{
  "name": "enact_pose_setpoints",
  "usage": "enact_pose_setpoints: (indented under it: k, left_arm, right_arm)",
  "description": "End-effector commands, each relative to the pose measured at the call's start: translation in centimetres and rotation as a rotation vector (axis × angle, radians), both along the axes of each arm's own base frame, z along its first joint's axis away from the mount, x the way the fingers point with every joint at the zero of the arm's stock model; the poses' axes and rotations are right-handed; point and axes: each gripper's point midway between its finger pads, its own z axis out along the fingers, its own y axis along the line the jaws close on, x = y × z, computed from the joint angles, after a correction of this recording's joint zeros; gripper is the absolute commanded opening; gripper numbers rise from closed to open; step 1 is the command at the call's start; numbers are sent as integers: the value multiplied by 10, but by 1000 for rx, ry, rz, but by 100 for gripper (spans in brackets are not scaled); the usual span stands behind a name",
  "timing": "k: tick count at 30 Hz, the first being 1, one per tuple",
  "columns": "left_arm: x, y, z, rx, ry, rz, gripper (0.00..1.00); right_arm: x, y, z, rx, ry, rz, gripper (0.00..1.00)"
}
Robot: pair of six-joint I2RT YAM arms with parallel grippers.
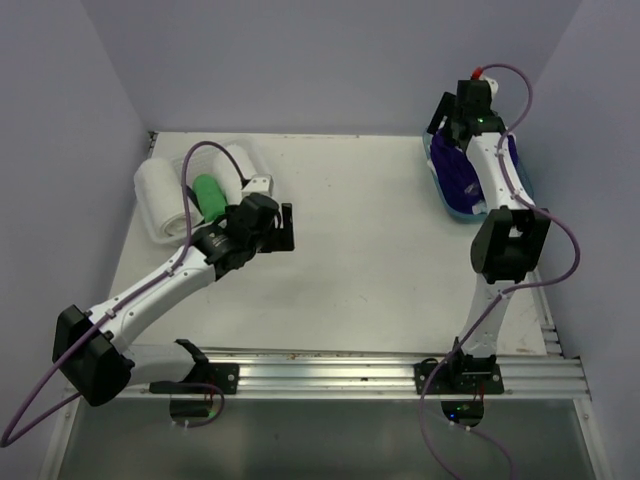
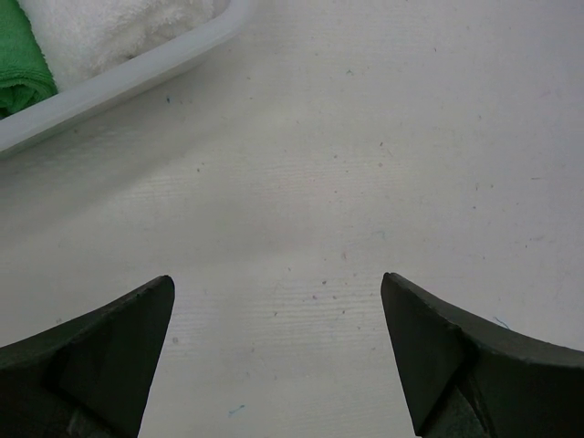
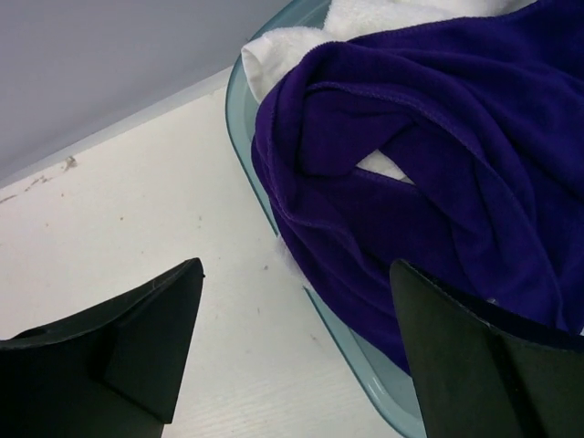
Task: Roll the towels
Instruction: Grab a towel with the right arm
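Now your left gripper (image 2: 276, 278) and right gripper (image 3: 295, 265) gape empty; tub (image 3: 239, 128) holds purple towel (image 3: 438, 155), basket (image 2: 137, 73) green towel (image 2: 20, 55).

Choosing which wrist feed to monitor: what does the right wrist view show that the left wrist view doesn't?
Right wrist only: a purple towel heaped over a white towel in the teal tub. Left wrist only: a green towel and another white towel in the white basket. Both: the table under an open left gripper or right gripper.
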Motion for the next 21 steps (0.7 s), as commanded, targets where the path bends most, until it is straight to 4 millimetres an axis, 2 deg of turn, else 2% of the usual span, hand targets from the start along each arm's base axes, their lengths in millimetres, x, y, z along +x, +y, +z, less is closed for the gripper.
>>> enact_pose_setpoints:
  k: [1,2,4,5,6,7,11,13,14,16,17,21]
  left_arm:
    - [6,4,26,-29,-68,37,100]
    - [5,4,27,-30,-70,35,100]
    - [3,5,28,-31,-74,32,100]
    - [3,6,27,-28,-69,34,100]
    - [3,6,26,-24,-67,35,100]
    - [2,6,26,-25,-65,37,100]
    - [1,11,24,-27,-62,68,100]
    - [1,12,24,-26,-67,72,100]
    - [1,13,24,-26,-69,75,100]
    - [1,13,23,-26,-69,75,100]
    - [0,13,22,-25,-67,76,100]
    - [0,13,19,-22,-58,75,100]
  right_arm:
    - [11,1,9,-20,19,30,88]
    - [18,0,-9,-23,48,31,89]
    - [27,-1,-6,-26,37,29,88]
    - [30,0,-10,-23,43,30,87]
    - [34,1,-22,-21,61,33,85]
    - [37,1,-20,-17,54,34,84]
    - [41,2,-39,-10,86,28,72]
    - [42,2,-42,-13,86,28,69]
    - [43,0,-43,-18,86,27,64]
    - [44,-1,-44,-26,86,22,61]
    - [44,-1,-44,-26,86,22,56]
    - [45,-2,-47,-29,90,21,49]
